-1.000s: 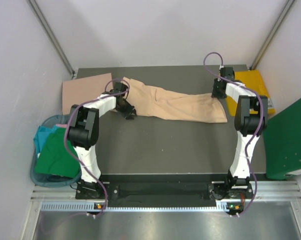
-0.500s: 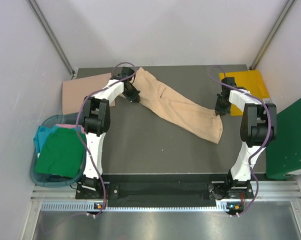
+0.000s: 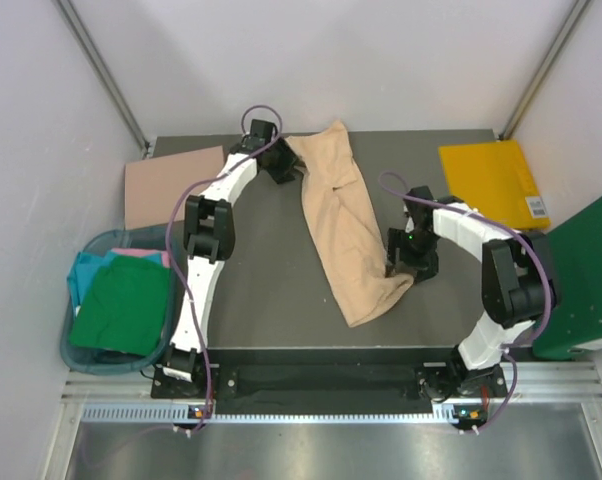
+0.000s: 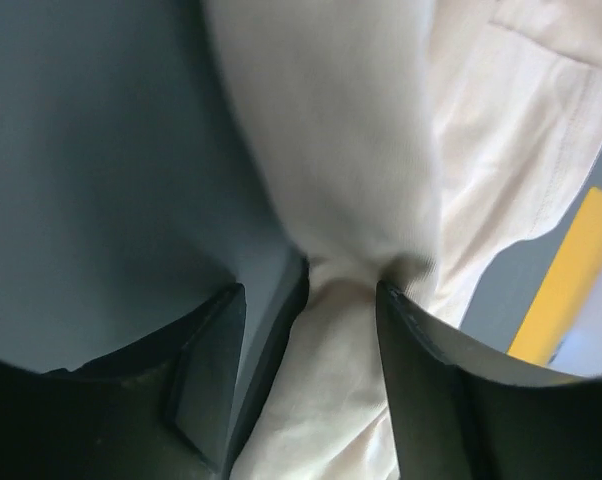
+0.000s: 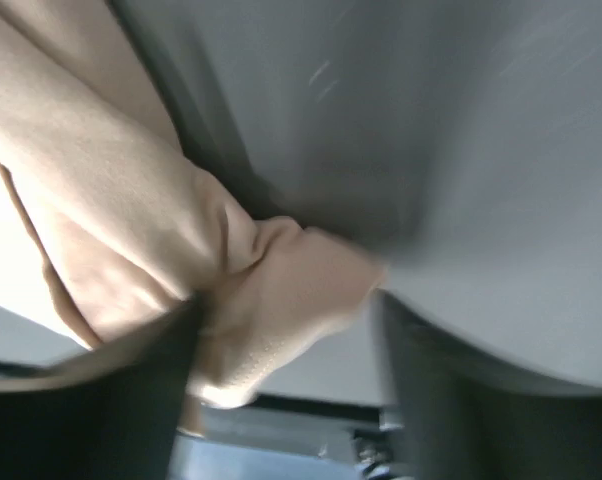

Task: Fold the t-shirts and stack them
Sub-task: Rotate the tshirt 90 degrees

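The light beige t-shirt [image 3: 339, 225] lies bunched in a long strip from the table's back middle down toward the front. My left gripper [image 3: 284, 172] is at its far end. In the left wrist view its jaws [image 4: 311, 290] stand apart, with a gathered fold of the beige cloth [image 4: 351, 200] running between them and brushing the right finger. My right gripper [image 3: 399, 262] is at the strip's near right edge. Its jaws [image 5: 291, 305] are open wide, with a beige cloth corner [image 5: 281, 290] lying loose against the left finger. More t-shirts, green [image 3: 121, 308], teal [image 3: 84, 272] and pink [image 3: 141, 256], are piled at the left.
The pile sits in a round basket [image 3: 81, 352] off the table's left edge. A flat tan-brown cloth [image 3: 171, 185] lies at the back left. A yellow folded item [image 3: 489, 180] lies at the back right, and a green panel [image 3: 579, 278] stands by the right edge.
The shirt has swung from lying across the table to lying lengthwise. The left gripper carried its end to the back, the right gripper brought its end forward. Both grippers have opened.
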Controlling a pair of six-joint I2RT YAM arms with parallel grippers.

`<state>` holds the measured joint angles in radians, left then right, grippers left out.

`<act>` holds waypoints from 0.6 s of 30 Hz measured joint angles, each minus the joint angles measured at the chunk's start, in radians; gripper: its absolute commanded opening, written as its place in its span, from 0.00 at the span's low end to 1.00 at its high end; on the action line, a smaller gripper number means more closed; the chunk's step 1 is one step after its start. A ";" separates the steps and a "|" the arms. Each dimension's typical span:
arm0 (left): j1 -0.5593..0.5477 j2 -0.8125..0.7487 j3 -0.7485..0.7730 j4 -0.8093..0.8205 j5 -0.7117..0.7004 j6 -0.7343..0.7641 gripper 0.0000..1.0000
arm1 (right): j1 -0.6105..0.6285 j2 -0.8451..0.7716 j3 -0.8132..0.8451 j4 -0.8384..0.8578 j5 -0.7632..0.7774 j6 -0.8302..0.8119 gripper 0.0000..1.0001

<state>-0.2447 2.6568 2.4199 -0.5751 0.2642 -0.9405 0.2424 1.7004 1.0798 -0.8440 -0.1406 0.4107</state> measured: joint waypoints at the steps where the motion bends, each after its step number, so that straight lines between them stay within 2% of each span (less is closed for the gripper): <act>1: 0.000 -0.009 -0.016 0.022 0.017 0.012 0.65 | 0.020 -0.013 0.000 -0.021 -0.008 -0.005 1.00; 3: 0.001 -0.064 -0.116 0.067 0.040 0.027 0.67 | 0.048 -0.039 0.003 -0.048 -0.019 -0.014 1.00; 6: 0.001 -0.241 -0.402 0.113 0.048 0.052 0.70 | 0.066 -0.082 0.049 -0.107 -0.010 -0.030 0.99; 9: -0.002 -0.483 -0.754 0.150 0.049 0.047 0.69 | 0.066 -0.112 0.122 -0.116 0.027 -0.047 1.00; 12: -0.018 -0.676 -0.996 0.185 0.069 0.019 0.64 | 0.060 -0.122 0.153 -0.088 0.054 -0.057 1.00; 15: -0.081 -0.813 -1.186 0.230 0.101 -0.023 0.59 | 0.060 -0.107 0.152 -0.056 0.069 -0.061 1.00; 18: -0.204 -0.853 -1.311 0.294 0.133 -0.072 0.56 | 0.060 -0.075 0.151 -0.021 0.080 -0.061 1.00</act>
<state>-0.4484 1.8034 1.1091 -0.2813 0.3973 -1.0122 0.3023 1.6257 1.2308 -0.8646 -0.0601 0.3496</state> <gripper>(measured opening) 0.590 0.993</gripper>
